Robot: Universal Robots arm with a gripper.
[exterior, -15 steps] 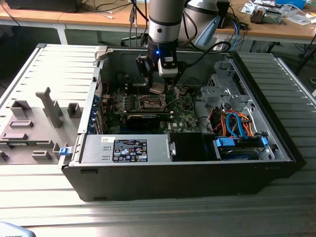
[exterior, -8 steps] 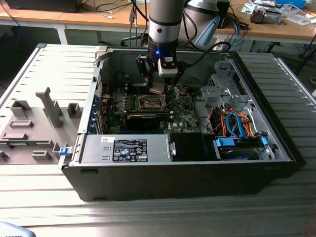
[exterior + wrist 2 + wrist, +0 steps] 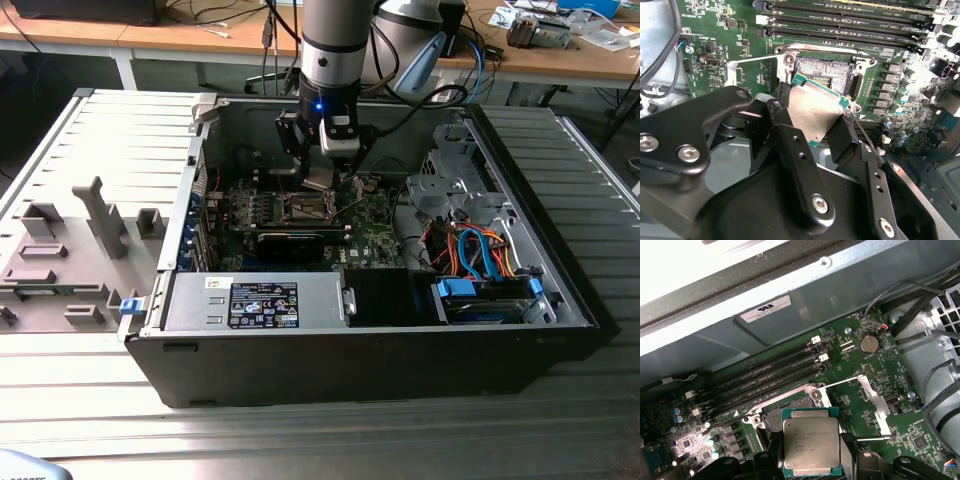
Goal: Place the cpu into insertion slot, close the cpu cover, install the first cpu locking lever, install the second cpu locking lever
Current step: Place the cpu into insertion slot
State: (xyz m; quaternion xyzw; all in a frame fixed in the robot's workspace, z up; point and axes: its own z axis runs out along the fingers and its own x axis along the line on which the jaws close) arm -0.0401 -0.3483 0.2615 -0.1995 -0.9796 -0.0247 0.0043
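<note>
Here, one grey robot arm reaches down into an open black desktop computer case (image 3: 560, 300) lying on its side on a ribbed metal table (image 3: 300, 440). Its one black two-fingered gripper (image 3: 320, 168) is clamped on the cpu (image 3: 318, 181), a single small flat square chip with a dull silver-grey metal top and a green edge. The chip hangs just above the insertion slot (image 3: 303, 208), a square socket with a dark centre and a silver rim on the green motherboard (image 3: 375, 240), and is not seated in it. In the second wrist view, the two fingers (image 3: 785, 112) press opposite edges of the chip (image 3: 817, 107), which overlaps one corner of the empty socket (image 3: 827, 72). The cpu cover (image 3: 731, 75), one thin square silver frame with a large window, is swung open beside the socket. The first wrist view shows what the other does not: the printed top of the chip (image 3: 811, 442), one round silver coin battery (image 3: 869, 344), the open cover (image 3: 875, 407), and one white printed label (image 3: 765, 309) on the grey case wall. The exterior view alone shows a grey box with one black label (image 3: 263, 305), blue and orange cables (image 3: 480, 255), and a grey fixture tray (image 3: 60, 260) at the exterior view's left.
</note>
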